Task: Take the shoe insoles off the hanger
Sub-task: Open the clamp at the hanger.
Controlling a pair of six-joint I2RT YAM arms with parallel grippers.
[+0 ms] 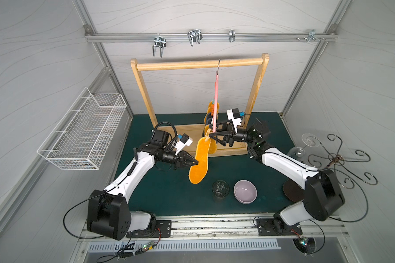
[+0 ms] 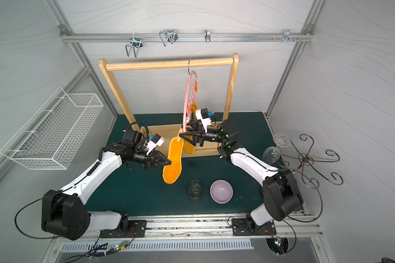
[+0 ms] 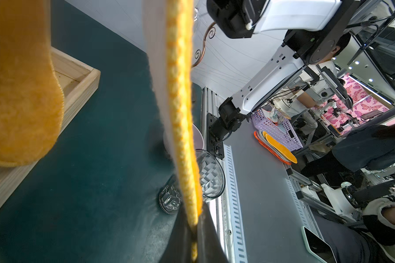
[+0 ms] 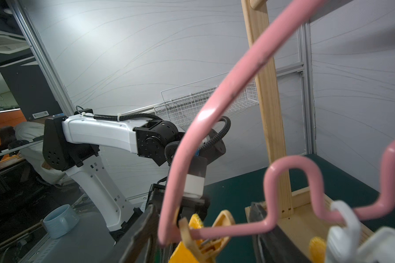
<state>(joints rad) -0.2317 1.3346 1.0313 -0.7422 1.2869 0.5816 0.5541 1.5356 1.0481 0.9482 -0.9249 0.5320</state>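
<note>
The left claw point(image 1: 197, 163) is pinching the fuzzy mustard insole point(image 1: 200, 157) by its edge, and only the left wrist view is showing that edge's braided stitching. The right claw point(image 1: 212, 136) is standing open around the near end of the thin pink hanger point(image 4: 214, 100), which is hanging from the wooden rack point(image 1: 198, 63). The right wrist view is showing the hanger's wavy lower bar and the tan clothespin point(image 4: 186, 230) biting the insole's top.

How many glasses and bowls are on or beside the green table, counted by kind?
Clear tumbler: 1
Stemmed wine glass: 1
Lilac bowl: 1
Total: 3
</note>
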